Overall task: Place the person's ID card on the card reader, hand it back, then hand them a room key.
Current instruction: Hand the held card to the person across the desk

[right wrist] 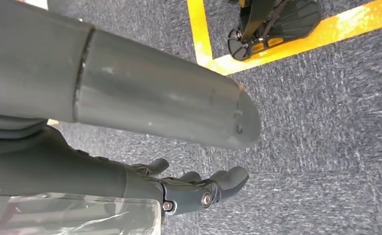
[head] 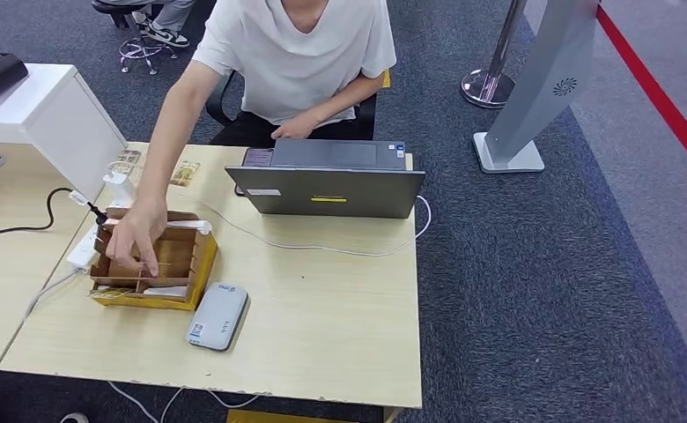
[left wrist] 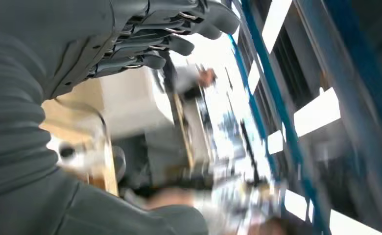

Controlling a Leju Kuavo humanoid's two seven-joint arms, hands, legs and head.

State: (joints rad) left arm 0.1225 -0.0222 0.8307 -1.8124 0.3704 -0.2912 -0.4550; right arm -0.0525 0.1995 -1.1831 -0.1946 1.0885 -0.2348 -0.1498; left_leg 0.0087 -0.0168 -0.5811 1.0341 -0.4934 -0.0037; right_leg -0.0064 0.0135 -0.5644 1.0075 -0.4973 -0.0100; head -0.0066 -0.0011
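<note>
A grey card reader (head: 217, 317) lies flat near the table's front edge, with nothing on it. Just to its left stands a cardboard card box (head: 195, 264) with slots and a few pale cards (head: 166, 291). A person in a white T-shirt sits across the table, and their hand (head: 135, 233) reaches into the box. My left hand (left wrist: 145, 39) appears sharp in the left wrist view, fingers stretched out and holding nothing. My right hand (right wrist: 189, 188) hangs over grey carpet, fingers loosely apart and empty.
A grey laptop (head: 327, 181) stands at the table's far side, a white cable (head: 322, 247) trailing in front of it. A white cabinet (head: 49, 115), a power strip (head: 84, 251) and black cables sit at the left. A stanchion (head: 494, 79) and a grey kiosk stand (head: 534, 88) are on the carpet at the right.
</note>
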